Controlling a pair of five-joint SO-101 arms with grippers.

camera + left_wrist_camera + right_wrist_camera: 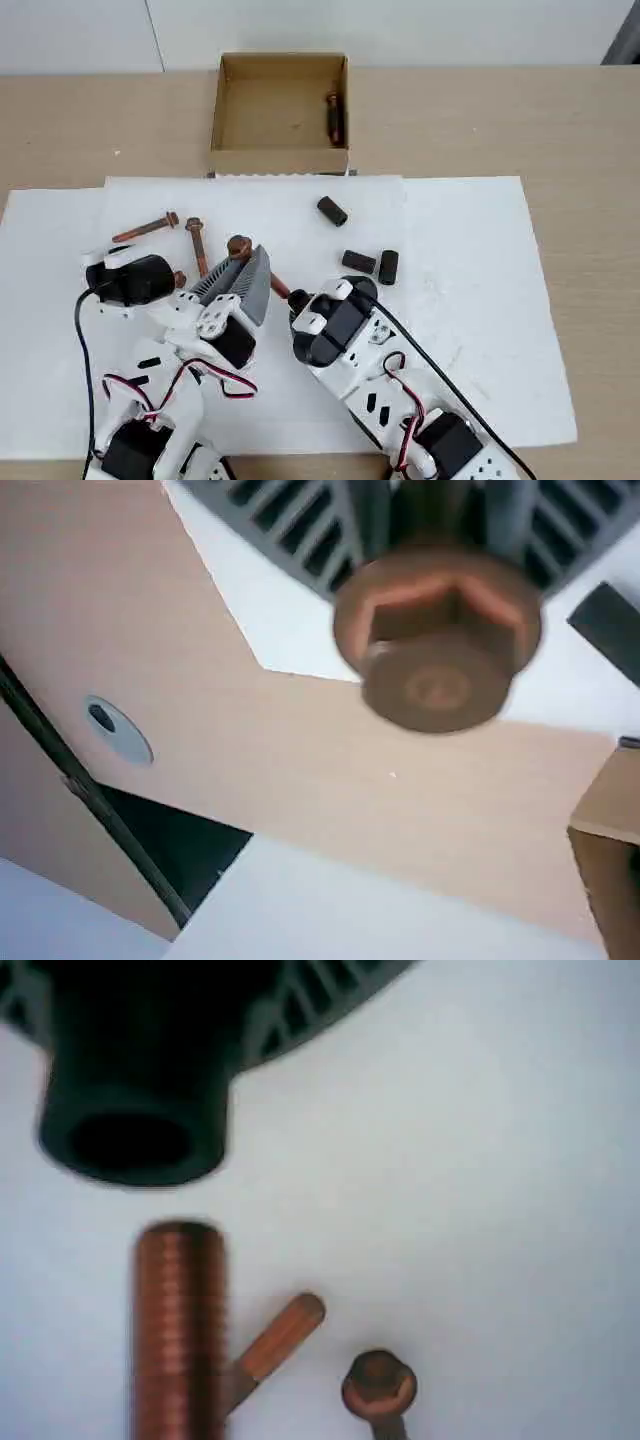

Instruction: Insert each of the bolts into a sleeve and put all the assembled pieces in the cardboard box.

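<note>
Nearest the high camera, both arms stood at the near edge of the table (560, 120), over a white sheet (480, 330). The left gripper (240, 262) was clamped on a bolt (238, 246), whose head pointed toward the cardboard box (280, 155). Its shank ran back toward the right gripper (299, 302), which pinched a black sleeve (296, 296). Three loose bolts lay beside the left arm. Three loose sleeves (332, 211) (359, 262) (388, 267) lay ahead of the right arm. An assembled piece (333, 117) rested inside the box against one side wall.

From the left wrist, the bolt's (435, 650) hexagonal head sat gripped between grey ribbed fingers (280, 520). A box corner (605, 820) showed beyond it.

From the right wrist, the gripper (140, 1010) held the sleeve (135, 1110) with its open bore facing the bolt's threaded tip (180, 1330). The two were just apart, the tip not entered. Two of the loose bolts (285, 1335) (378, 1385) lay on the sheet behind.
</note>
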